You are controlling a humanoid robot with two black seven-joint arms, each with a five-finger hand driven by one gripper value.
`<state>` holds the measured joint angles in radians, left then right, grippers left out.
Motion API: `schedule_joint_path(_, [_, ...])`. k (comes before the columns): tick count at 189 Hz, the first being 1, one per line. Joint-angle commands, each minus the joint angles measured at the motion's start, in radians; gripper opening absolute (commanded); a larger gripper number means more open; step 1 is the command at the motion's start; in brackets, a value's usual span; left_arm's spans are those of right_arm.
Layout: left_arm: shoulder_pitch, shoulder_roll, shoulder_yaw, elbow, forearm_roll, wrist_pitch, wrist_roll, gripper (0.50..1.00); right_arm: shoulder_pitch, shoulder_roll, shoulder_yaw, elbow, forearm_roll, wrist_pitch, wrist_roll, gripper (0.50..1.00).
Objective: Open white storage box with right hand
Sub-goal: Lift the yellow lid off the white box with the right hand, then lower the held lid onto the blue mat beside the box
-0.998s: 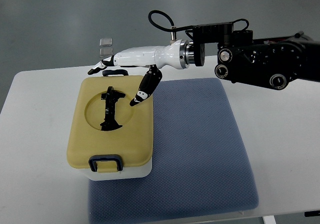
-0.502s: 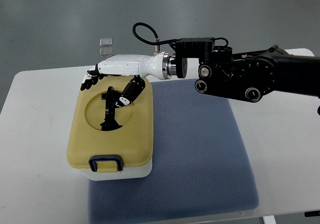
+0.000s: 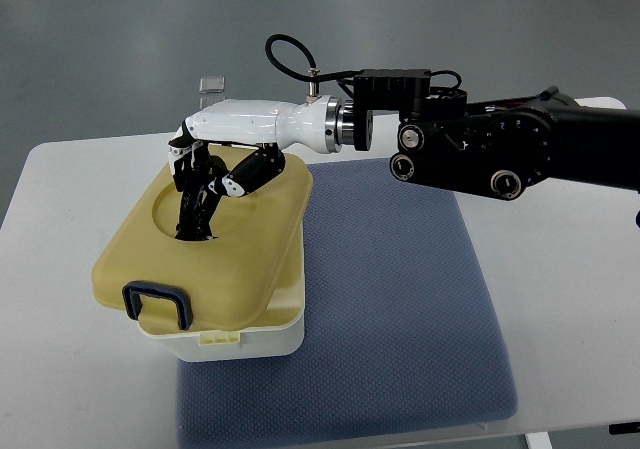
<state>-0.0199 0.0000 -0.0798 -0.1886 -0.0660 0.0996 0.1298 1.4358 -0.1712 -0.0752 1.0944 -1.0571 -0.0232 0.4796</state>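
The white storage box [image 3: 255, 337] stands on the left end of a blue-grey mat, under a yellow lid [image 3: 235, 254]. The lid is tilted, its near-left side with the dark blue latch [image 3: 155, 302] raised off the white base. My right hand [image 3: 200, 179] reaches in from the right over the lid's round recess. Its fingers [image 3: 186, 169] are curled down around the black handle [image 3: 192, 219] in the recess, and the thumb lies across the lid's far side. The handle's far part is hidden by the hand. The left arm is out of sight.
The blue-grey mat [image 3: 400, 309] covers the middle of the white table [image 3: 60, 229]. The black forearm [image 3: 500, 154] spans the table's far right. A small clear object [image 3: 212, 86] lies on the grey floor beyond the far edge.
The right hand closed on the black handle. The lid, flat before, now stands tilted with its near-left side lifted.
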Motion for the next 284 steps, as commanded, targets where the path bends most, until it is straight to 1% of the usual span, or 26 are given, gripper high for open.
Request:
schedule_joint_path(1, [0.000,0.000,0.000,0.000,0.000,0.000,0.001,1.000,0.034,-0.031,0.005,0.007,0.008,0.003,0.005,0.500])
schedule_joint_path(28, [0.000,0.000,0.000,0.000,0.000,0.000,0.001,1.000,0.080,-0.116,0.006,0.038,0.009,0.020,0.011,0.500])
schedule_joint_path(41, [0.000,0.000,0.002,-0.002,0.000,0.000,0.001,1.000,0.087,-0.189,0.006,0.074,0.012,0.043,0.011,0.500])
schedule_joint_path(53, [0.000,0.000,0.002,-0.002,0.000,0.000,0.001,1.000,0.087,-0.241,0.006,0.105,0.012,0.052,0.011,0.500])
schedule_joint_path(84, [0.000,0.000,0.003,-0.002,0.000,-0.003,0.001,1.000,0.087,-0.415,0.006,0.183,0.005,0.078,0.013,0.500])
schedule_joint_path(108, [0.000,0.000,0.002,-0.002,0.000,-0.003,0.001,1.000,0.083,-0.544,0.006,0.234,-0.004,0.098,0.028,0.500])
schedule_joint_path(126, [0.000,0.000,0.002,-0.002,0.000,-0.003,0.001,1.000,0.077,-0.620,0.006,0.242,-0.004,0.100,0.037,0.500])
schedule_joint_path(143, [0.000,0.000,0.002,-0.002,0.000,-0.003,0.001,1.000,0.063,-0.671,0.003,0.242,-0.006,0.100,0.063,0.500])
schedule_joint_path(168, [0.000,0.000,0.002,-0.002,0.000,-0.003,0.001,1.000,0.014,-0.737,0.003,0.240,-0.049,0.097,0.073,0.500])
schedule_joint_path(191, [0.000,0.000,0.002,-0.002,0.000,-0.003,0.001,1.000,-0.061,-0.757,0.003,0.228,-0.103,0.075,0.077,0.500])
schedule_joint_path(211, [0.000,0.000,0.002,-0.002,0.000,-0.003,0.001,1.000,-0.136,-0.749,0.003,0.208,-0.150,0.011,0.086,0.500])
schedule_joint_path(222, [0.000,0.000,0.003,-0.002,0.000,-0.003,0.001,1.000,-0.163,-0.740,0.003,0.197,-0.164,-0.012,0.086,0.500])
schedule_joint_path(284, [0.000,0.000,0.002,-0.002,0.000,-0.003,0.001,1.000,-0.316,-0.576,0.003,0.116,-0.202,-0.130,0.083,0.500])
